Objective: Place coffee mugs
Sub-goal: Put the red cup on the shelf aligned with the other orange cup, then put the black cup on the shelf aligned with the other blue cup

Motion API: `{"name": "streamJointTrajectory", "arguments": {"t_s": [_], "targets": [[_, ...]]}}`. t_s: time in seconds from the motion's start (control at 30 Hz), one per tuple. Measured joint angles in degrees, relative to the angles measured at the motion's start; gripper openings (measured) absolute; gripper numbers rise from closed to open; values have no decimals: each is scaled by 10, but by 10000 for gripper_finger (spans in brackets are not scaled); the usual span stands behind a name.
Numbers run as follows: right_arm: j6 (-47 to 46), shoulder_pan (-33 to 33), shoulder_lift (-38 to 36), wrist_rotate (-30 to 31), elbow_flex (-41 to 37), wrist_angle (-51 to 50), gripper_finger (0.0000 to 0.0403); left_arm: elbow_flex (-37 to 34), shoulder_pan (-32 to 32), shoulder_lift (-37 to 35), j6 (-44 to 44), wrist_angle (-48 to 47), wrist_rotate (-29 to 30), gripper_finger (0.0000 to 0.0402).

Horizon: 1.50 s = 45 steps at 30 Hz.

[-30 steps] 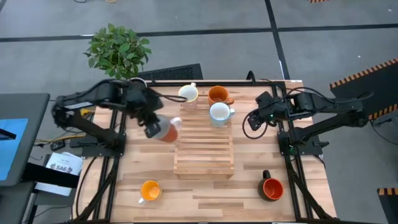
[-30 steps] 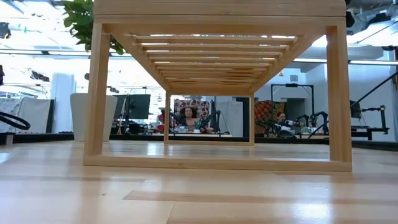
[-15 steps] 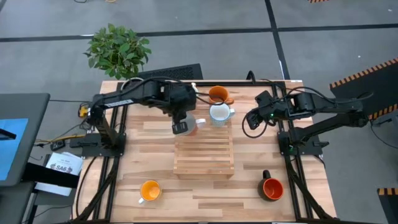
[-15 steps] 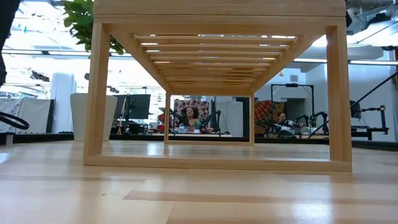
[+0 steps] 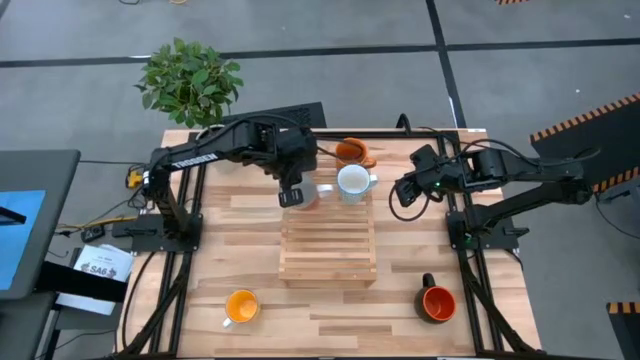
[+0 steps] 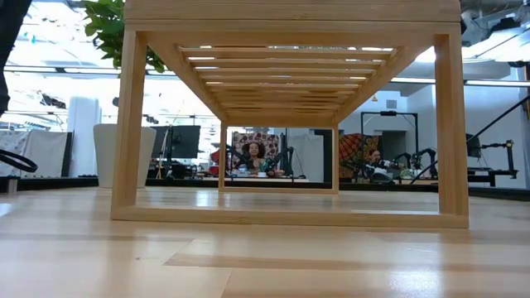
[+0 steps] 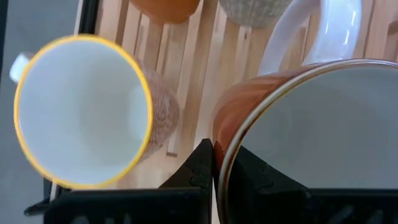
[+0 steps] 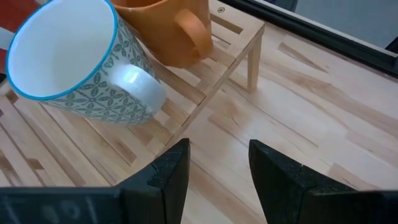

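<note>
- Carrying a brown-glazed mug (image 7: 292,137), the left gripper (image 5: 291,194) hangs over the far left corner of the slatted wooden rack (image 5: 328,243); its fingers are clenched on the mug's rim, one finger (image 7: 200,167) outside the wall and the other inside.
- Three mugs are on the rack's far end: a yellow-rimmed mug (image 7: 87,112) close beside the carried one, an orange mug (image 5: 350,152) at the far edge, and a white mug with a blue-green pattern (image 5: 352,181) toward the far right corner.
- Two mugs are not yet on the rack: a yellow-orange mug (image 5: 241,306) near the tabletop's near left corner and a red-orange mug with a black handle (image 5: 437,302) near its near right corner.
- I judge the step in hand to be setting the held mug down on the slats; lower it straight, base level, so it settles across slats and not into a gap.
- Keep it apart from the yellow-rimmed mug, the main risk being a knock on the way down.
- Release only once the base is resting, then lift the fingers straight up so the inner one does not drag the rim.
- The right gripper (image 8: 214,168) waits with fingers spread, by the rack's far right corner, off the rack.
</note>
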State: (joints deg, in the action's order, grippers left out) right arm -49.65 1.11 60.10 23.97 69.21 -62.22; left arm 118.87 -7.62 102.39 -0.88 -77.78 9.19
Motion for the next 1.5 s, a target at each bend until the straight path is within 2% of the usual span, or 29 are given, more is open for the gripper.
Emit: {"name": "streamJointTrajectory", "arguments": {"t_s": [0.3, 0.6, 1.3, 1.5], "targets": [[0, 0, 0, 3, 0, 13, 192, 0, 0, 2, -34, 14, 1, 15], [0, 0, 0, 3, 0, 14, 192, 1, 0, 8, -54, 23, 8, 71], [-13, 0, 0, 2, 0, 15, 192, 1, -2, 7, -85, 23, 60, 161], [-13, 0, 0, 3, 0, 15, 192, 55, -2, 6, -107, 10, 98, 172]]}}
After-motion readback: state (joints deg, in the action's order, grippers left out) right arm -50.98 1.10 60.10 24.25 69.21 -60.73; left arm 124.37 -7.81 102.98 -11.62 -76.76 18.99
